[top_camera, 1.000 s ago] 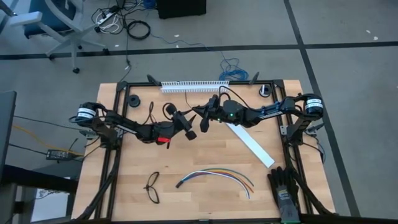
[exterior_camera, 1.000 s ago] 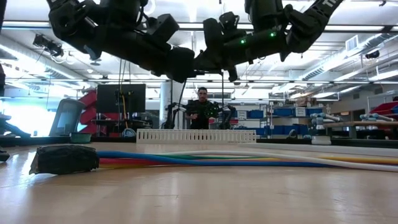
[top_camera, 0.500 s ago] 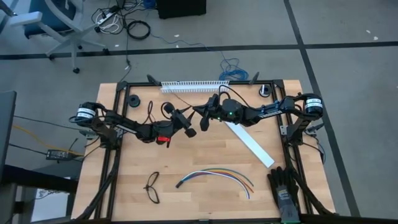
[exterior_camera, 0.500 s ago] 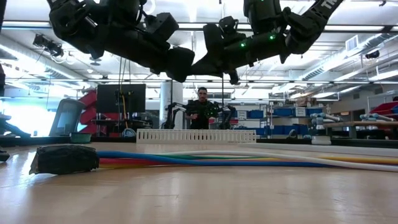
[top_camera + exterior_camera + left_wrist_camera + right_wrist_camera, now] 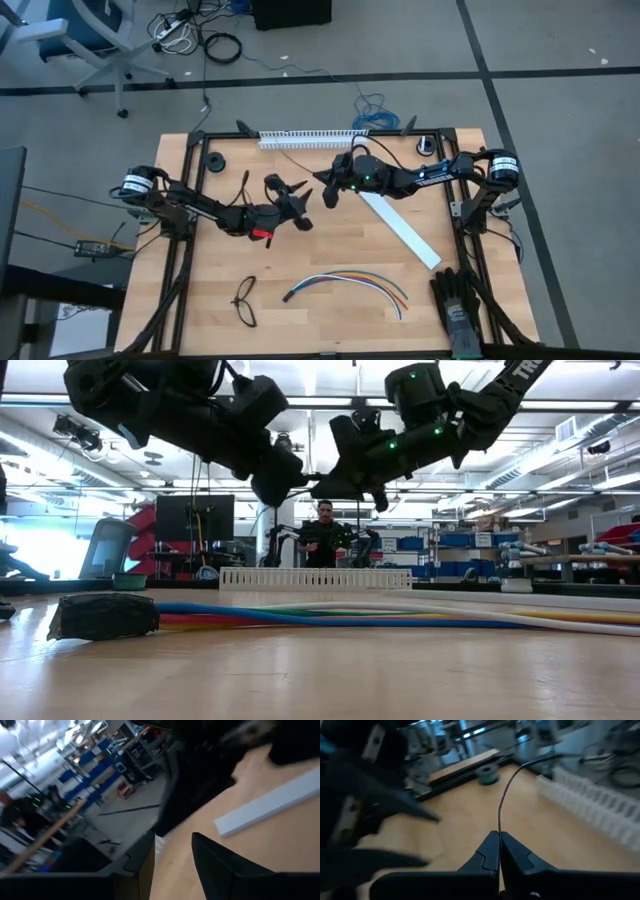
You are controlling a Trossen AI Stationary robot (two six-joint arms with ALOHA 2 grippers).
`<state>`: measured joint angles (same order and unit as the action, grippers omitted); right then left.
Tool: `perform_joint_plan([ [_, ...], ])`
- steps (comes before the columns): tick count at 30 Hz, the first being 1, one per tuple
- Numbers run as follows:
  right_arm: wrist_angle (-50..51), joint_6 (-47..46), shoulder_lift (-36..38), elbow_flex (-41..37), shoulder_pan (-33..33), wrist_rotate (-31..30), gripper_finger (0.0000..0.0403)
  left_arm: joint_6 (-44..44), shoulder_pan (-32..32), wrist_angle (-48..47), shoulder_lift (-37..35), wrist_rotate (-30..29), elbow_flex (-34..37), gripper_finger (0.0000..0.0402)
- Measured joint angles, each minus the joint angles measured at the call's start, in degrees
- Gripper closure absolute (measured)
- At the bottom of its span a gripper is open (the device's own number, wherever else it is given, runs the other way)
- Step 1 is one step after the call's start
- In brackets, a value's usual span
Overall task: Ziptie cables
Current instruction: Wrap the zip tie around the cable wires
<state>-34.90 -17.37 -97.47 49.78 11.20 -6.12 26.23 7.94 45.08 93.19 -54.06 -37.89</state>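
Observation:
The cables [image 5: 345, 283], a curved bundle of white, blue, orange, yellow and green wires, lie flat on the table near its front edge, their dark end [image 5: 288, 296] at the left. In the low view they show as a coloured band [image 5: 350, 614]. The ziptie [image 5: 506, 795], a thin dark strip, rises from my right gripper [image 5: 499, 839], which is shut on it above the table's middle [image 5: 326, 193]. My left gripper [image 5: 297, 205] hovers just left of it, fingers apart [image 5: 170, 865], nothing between them. My right gripper pinches one end of the ziptie [image 5: 498, 827] between its two fingertips. The fingers lie nearly level, coming from the table's right. The strip runs forward out of the tips, curves away toward the far edge and stays clear of the table.
A wide flat white strip [image 5: 400, 228] lies slanting right of the middle. Black glasses [image 5: 245, 300] lie near the front left. A white toothed rail [image 5: 312, 137] runs along the far edge; a black glove-like thing [image 5: 460, 300] sits at the front right. A person [image 5: 325, 535] stands behind the table.
My left gripper has rolled about its own axis and shifted slightly toward the near edge. My right gripper, still shut on the ziptie, has moved down a little. The cables have not moved.

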Motion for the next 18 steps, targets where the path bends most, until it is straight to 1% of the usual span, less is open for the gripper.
perform_joint_plan([
  [4,0.81,-2.37,0.00,0.00,0.63,4.59,0.0403,8.72,0.00,-0.05,0.00,-0.15,0.01,0.0262],
  [9,1.32,-3.42,0.00,-0.01,0.79,6.17,0.0403,15.08,-0.10,-0.08,0.00,-0.12,0.02,0.0262],
  [13,1.30,-5.40,0.00,0.00,0.85,9.48,0.0403,16.12,-0.45,-1.62,0.00,-0.04,0.02,0.0262],
  [15,1.29,-5.60,0.00,-0.01,0.88,10.09,0.0403,16.20,-0.67,-3.32,0.00,0.28,0.02,0.0264],
  [18,1.16,-5.72,0.00,0.00,0.88,10.38,0.0403,15.75,-0.96,-6.00,0.00,2.50,0.02,0.0273],
])
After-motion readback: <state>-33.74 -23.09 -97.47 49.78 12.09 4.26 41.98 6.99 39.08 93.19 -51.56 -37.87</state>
